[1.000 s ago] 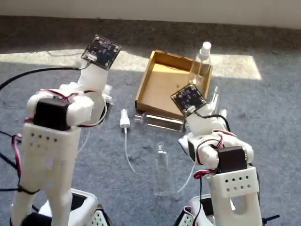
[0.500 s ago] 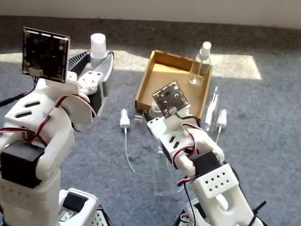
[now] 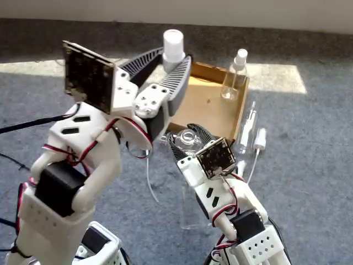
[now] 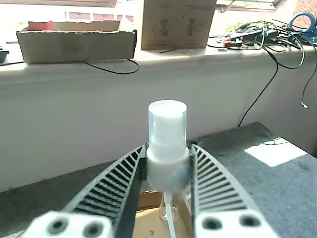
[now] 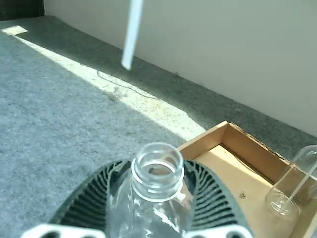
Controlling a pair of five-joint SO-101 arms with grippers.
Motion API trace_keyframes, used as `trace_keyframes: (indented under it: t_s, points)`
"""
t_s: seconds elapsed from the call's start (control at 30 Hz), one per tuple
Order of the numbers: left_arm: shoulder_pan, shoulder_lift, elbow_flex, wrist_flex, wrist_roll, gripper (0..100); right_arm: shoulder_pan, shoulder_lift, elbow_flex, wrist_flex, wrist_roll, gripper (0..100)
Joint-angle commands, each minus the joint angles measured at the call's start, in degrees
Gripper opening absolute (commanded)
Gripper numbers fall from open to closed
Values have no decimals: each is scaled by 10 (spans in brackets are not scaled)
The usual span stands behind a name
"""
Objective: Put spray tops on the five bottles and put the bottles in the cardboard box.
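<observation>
Left gripper (image 3: 175,59): we see it clenched on a white spray top (image 3: 172,44), raised high by the left side of the cardboard box (image 3: 209,102).
Spray top's tube (image 5: 131,34): it hangs in the air above the open bottle (image 3: 187,137) and not in its mouth (the right wrist view shows the gap well).
Right gripper (image 3: 190,144): grasping the open bottle, mouth up, just in front of the box's near wall.
Box: it sits open on grey carpet (image 3: 309,127), with one capped bottle (image 3: 234,74) standing in its far right corner.
Loose things: a clear bottle (image 3: 246,130) and a second spray top (image 3: 259,138) lie just beside the box's right wall. Another bottle (image 3: 190,204) lies near the right arm.
Writing: a brown panel (image 4: 178,22) on the window sill carries print too small for us to read.
Room: open carpet stretches right of the box, with a sunlit strip along the far side.
</observation>
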Motion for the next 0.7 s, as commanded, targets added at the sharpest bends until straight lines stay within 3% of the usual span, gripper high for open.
trace_keyframes:
  t_s: [0.0, 0.67]
  points:
    - [40, -10, 58, -68, 4, 7, -5, -15, -5, -12, -4, 4]
    - [117, -13, 69, -75, 5, 6, -2, -15, -5, 12, -4, 4]
